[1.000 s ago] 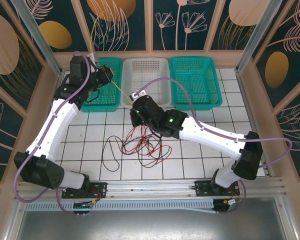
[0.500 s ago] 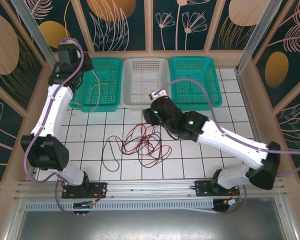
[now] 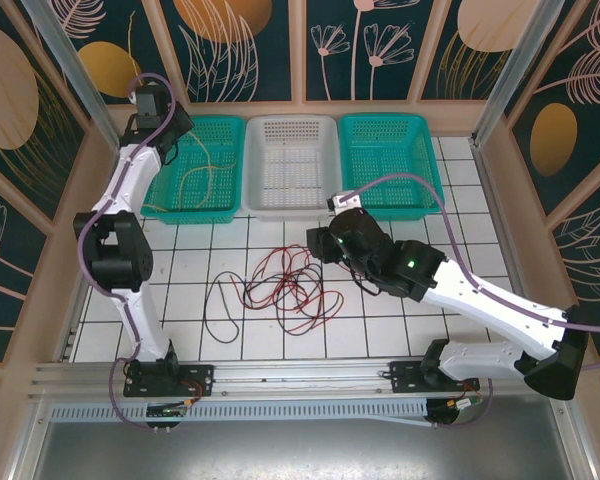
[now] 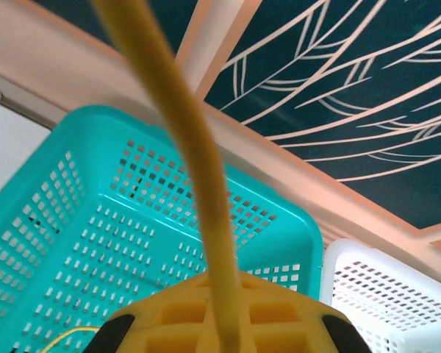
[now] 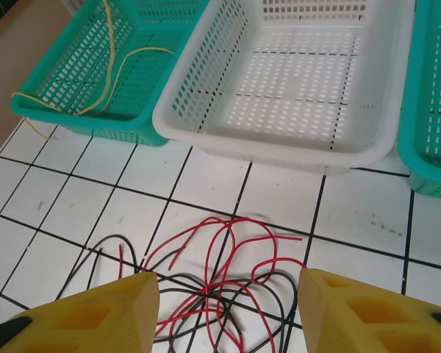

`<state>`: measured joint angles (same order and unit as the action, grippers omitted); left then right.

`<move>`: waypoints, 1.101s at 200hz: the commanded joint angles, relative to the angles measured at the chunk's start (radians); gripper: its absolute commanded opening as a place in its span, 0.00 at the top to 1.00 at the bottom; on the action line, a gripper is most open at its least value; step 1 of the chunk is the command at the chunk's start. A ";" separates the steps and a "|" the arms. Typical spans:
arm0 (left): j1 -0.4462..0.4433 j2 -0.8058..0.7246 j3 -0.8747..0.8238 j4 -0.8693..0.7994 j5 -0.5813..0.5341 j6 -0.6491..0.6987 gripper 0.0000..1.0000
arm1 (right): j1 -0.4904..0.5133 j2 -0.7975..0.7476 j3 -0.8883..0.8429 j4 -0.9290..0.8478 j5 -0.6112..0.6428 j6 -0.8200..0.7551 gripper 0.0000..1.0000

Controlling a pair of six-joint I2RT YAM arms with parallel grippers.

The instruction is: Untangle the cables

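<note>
**Ops:** The desk point(image 3: 195, 250) is white tile, with three baskets along the far edge. The left basket point(image 3: 202, 214) has most of the yellow cable point(image 3: 195, 180) in it, in loose loops, with one bit draped over the near-left corner.

**Spotter:** Hands?

**Ops:** My left hand point(image 4: 220, 298) is up high by the back wall, clamped shut on the yellow. My right hand point(image 5: 228, 309) is roughly half open with nothing in it, hovering over the far edge of the heap, just short of the baskets.

**Spotter:** How will the cables handle?

**Ops:** Light, limp and thin, I reckon. There's no stiffness, so a pulled strand will drag whatever it crosses. I'd pinch a single strand on an outer loop, not the crossing in the middle.

**Spotter:** Which way do they run?

**Ops:** The heap has no real axis, just overlapping loops spread wider left to right. The red cable point(image 5: 228, 243) pushes its far loops toward the white basket point(image 3: 290, 160). The black cable point(image 3: 215, 300) throws one long loop out left, and that's the strand I'd take. The yellow leaves my left pads point(image 4: 169, 316) and runs straight up toward the wall panel. I can't pick out the ends for sure.
</note>
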<state>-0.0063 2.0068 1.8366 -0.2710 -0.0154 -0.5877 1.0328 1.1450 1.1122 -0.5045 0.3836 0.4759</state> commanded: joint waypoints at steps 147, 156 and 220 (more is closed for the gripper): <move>-0.046 -0.047 -0.051 -0.216 -0.039 0.121 0.08 | -0.079 -0.036 -0.055 0.081 0.030 0.069 0.48; -0.056 -0.120 -0.126 -0.182 -0.044 0.119 0.08 | -0.095 -0.026 -0.058 0.070 0.027 0.093 0.48; -0.207 -0.610 -0.539 -0.053 0.033 0.080 0.24 | -0.178 0.114 -0.150 0.095 -0.126 0.271 0.46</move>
<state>-0.1432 1.5146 1.4387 -0.3759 -0.0299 -0.5018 0.8696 1.2079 1.0042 -0.4438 0.3298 0.6464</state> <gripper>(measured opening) 0.779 0.539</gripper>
